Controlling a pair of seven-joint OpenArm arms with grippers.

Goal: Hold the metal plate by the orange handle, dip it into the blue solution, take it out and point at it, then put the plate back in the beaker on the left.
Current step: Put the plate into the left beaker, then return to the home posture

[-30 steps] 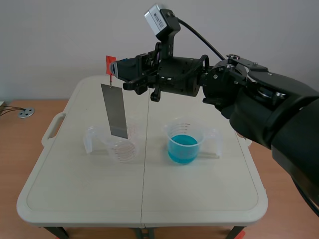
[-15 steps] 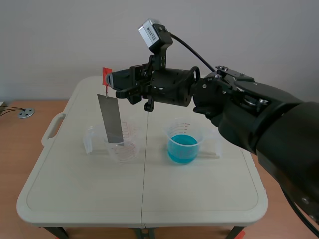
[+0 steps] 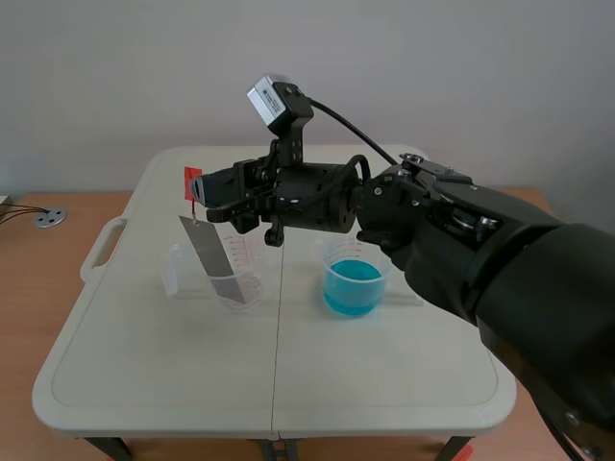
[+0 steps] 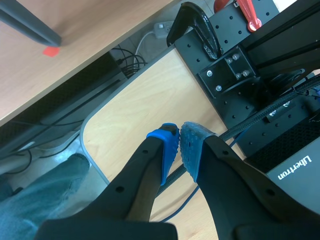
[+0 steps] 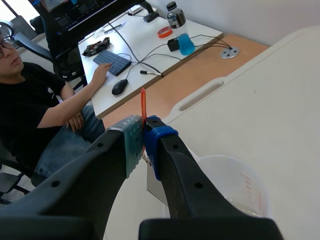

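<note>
Lowered metal plate (image 3: 208,252) now dips into left beaker (image 3: 248,280), tip obscured.

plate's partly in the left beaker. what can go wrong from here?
1. The metal plate hangs tilted, lower end in the clear beaker; released like this it may lean on the rim and tip it.
2. The right gripper pinches the thin orange handle; it could slip.
3. The right arm sits near the blue solution; a low retreat might knock it.

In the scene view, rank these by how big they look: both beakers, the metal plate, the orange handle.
1. left beaker and blue-solution beaker: alike, so tied
2. metal plate
3. orange handle
</note>
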